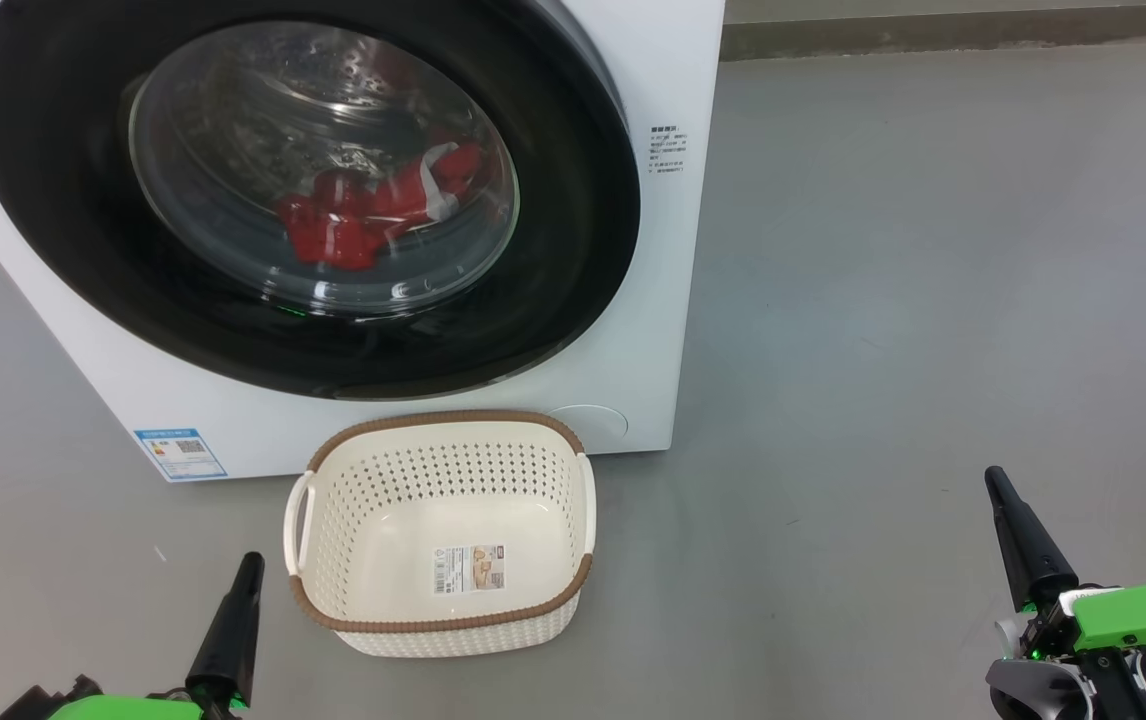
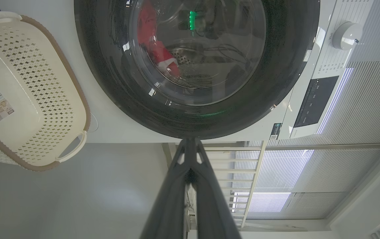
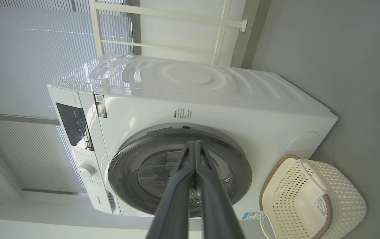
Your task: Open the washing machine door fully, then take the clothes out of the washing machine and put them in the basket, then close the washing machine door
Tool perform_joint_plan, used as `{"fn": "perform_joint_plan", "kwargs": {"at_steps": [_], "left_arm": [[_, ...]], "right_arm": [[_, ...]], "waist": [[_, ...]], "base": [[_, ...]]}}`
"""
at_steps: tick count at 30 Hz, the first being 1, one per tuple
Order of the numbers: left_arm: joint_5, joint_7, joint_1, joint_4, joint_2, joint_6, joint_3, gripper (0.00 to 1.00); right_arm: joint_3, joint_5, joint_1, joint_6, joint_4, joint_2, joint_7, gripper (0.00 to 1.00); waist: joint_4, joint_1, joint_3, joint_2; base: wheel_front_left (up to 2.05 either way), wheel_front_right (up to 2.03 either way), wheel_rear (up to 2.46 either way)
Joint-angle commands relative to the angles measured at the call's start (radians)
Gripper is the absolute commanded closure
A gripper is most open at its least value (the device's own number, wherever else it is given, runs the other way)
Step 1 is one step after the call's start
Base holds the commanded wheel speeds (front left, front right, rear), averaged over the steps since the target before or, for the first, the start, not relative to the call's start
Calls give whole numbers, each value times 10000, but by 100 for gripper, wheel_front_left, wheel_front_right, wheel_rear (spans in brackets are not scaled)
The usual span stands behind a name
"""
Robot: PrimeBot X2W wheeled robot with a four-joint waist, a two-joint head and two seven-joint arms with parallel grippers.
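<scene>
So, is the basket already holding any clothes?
No, the basket holds just its label; the red clothes lie in the washer, behind the door.

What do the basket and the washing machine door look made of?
The basket: probably moulded plastic, matte cream, punched holes, brown woven-look rim. The washing machine door: glossy black ring, likely plastic, around a clear window, seemingly glass from its reflections.
</scene>
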Motion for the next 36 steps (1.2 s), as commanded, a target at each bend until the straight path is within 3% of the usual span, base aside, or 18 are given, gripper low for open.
{"fn": "perform_joint_plan", "kwargs": {"at_steps": [1,7,8,13,20,24,36], "left_arm": [[92,53,-418,-236,96,-142,362,100],[95,56,-418,-236,93,-142,365,100],[0,0,-1,3,-11,0,5,0],[-4,-7,352,602,-186,29,-89,0],[-69,-154,184,578,-171,20,-271,0],[-69,-255,90,547,-163,14,-389,0],[545,-651,-170,241,-54,-1,-727,0]], "right_arm": [[140,-113,-464,-6,-253,-63,35,100],[134,-118,-465,-6,-252,-58,39,100],[-3,-2,-1,0,3,10,7,0],[72,7,424,2,629,243,1,0],[327,37,241,1,571,229,-176,0],[486,22,139,1,517,220,-290,0],[926,-422,-158,1,325,173,-642,0]], "waist": [[0,0,0,0],[0,0,0,0],[0,0,0,0],[-1,0,0,0],[1,23,-21,0],[1,2,-3,0],[-2,1,18,0]], "base": [[0,0,0],[0,0,0],[0,0,0],[0,0,0],[0,0,0],[0,0,0],[0,0,0]]}}
